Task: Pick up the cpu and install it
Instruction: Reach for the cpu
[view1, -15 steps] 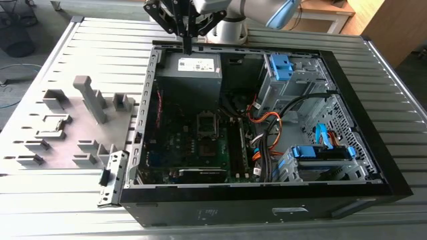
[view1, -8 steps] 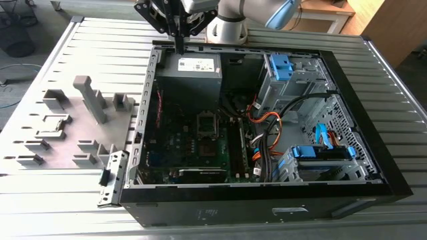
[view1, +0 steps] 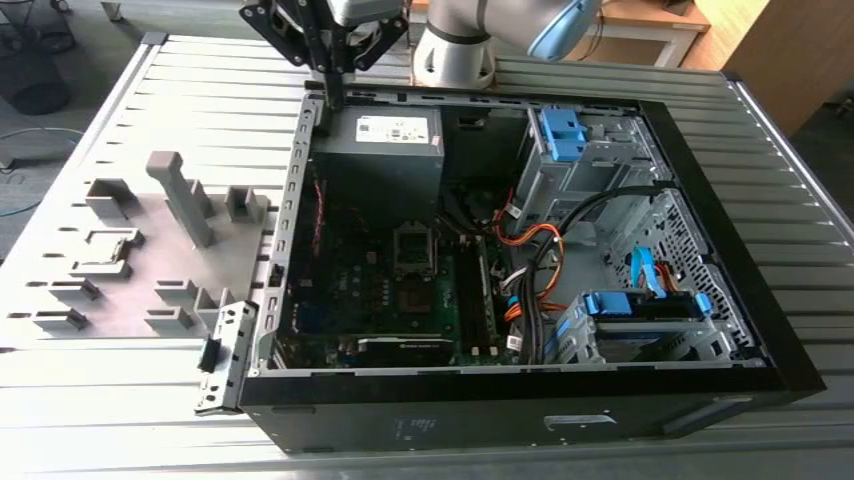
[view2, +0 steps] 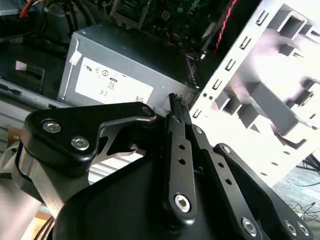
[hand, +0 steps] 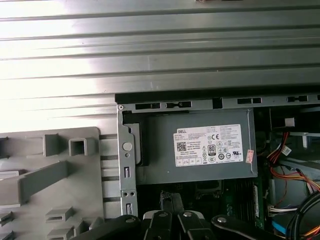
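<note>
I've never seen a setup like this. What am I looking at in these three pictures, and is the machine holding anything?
This is a robot arm with a black gripper, its claw. The exterior view comes from a camera off the arm; both wrist views come from cameras riding on the arm, looking past the gripper. On the slatted metal table lies an open computer case, its grey power supply near the gripper, and beside it a grey holder tray. The gripper is shut, and I see nothing held.
</note>
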